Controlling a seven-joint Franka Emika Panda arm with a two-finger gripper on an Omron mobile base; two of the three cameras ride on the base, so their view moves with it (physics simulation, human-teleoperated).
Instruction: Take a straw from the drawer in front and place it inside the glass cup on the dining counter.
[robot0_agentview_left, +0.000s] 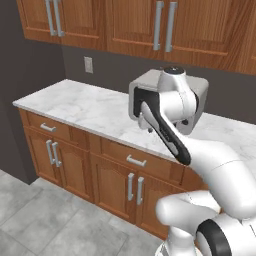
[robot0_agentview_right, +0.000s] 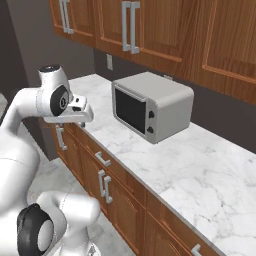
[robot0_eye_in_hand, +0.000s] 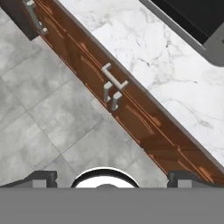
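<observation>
The hand view looks straight down past the pincer (robot0_eye_in_hand: 112, 177), whose two dark fingertips (robot0_eye_in_hand: 41, 177) stand far apart with nothing between them. Ahead of them lies the grey tiled floor (robot0_eye_in_hand: 48, 118), then the brown cabinet front running diagonally, with the drawer (robot0_eye_in_hand: 98, 70) and its horizontal silver bar handle (robot0_eye_in_hand: 114, 75) ahead of the tips and closed. Just beneath that handle two vertical door handles (robot0_eye_in_hand: 110, 95) sit side by side. Beyond the drawer spreads the marble wall counter (robot0_eye_in_hand: 144, 57), and the dark face of the microwave (robot0_eye_in_hand: 192, 22) cuts the far corner.

The left base view shows a wall socket (robot0_agentview_left: 88, 64) and two drawer handles along the cabinet run; the arm hides most of the microwave there. In the right base view the whole silver microwave shows, with two knobs, set on the counter beyond and to the side of the pincer.

The arm is bent up from the base, the forearm reaching forward and the hand turned downward over the counter's front edge. Whether the straw lies in the closed drawer cannot be told.
</observation>
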